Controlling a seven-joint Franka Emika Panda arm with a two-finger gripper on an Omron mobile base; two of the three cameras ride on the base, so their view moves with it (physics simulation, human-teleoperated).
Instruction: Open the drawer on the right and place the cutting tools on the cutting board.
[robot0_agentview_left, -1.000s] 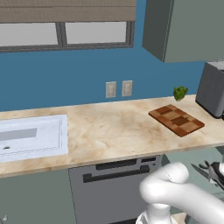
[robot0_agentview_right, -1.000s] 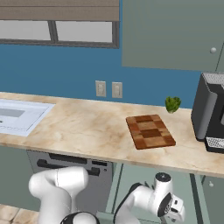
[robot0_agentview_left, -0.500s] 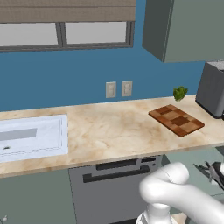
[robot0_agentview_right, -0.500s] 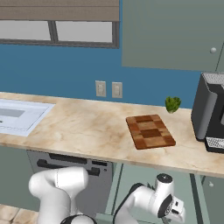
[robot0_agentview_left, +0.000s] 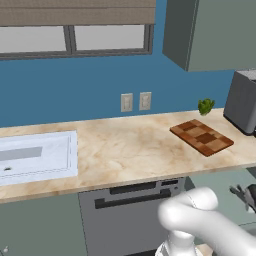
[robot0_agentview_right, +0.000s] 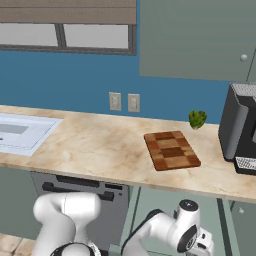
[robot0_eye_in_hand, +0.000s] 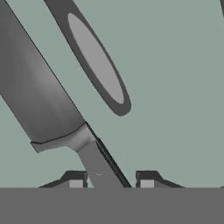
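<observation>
On my hand view I count two things lying on a flat grey-green surface: a knife with a broad, smooth grey blade crossing the upper left, and a slim dark oval tool with a lighter grey face, slanting down from the top centre. The knife narrows to a grey neck that runs to the bottom centre, right between the fingers. I see two small dark tips there, one each side of that neck, but I cannot tell whether they are pinching it or merely straddling it.

In the left base view, dark slim cutting tools poke up at the right edge, low down, below the counter, which is marbled beige stone.

One cutting board lies flat on the counter, right of centre in the right base view: rectangular, wood, checkered in light and dark brown. Just behind it sits one small green plant. One dark boxy appliance stands at the right edge. I count two pale wall outlets on the blue wall, one white sink at the left, and one dark grey dishwasher front with black slots.
</observation>
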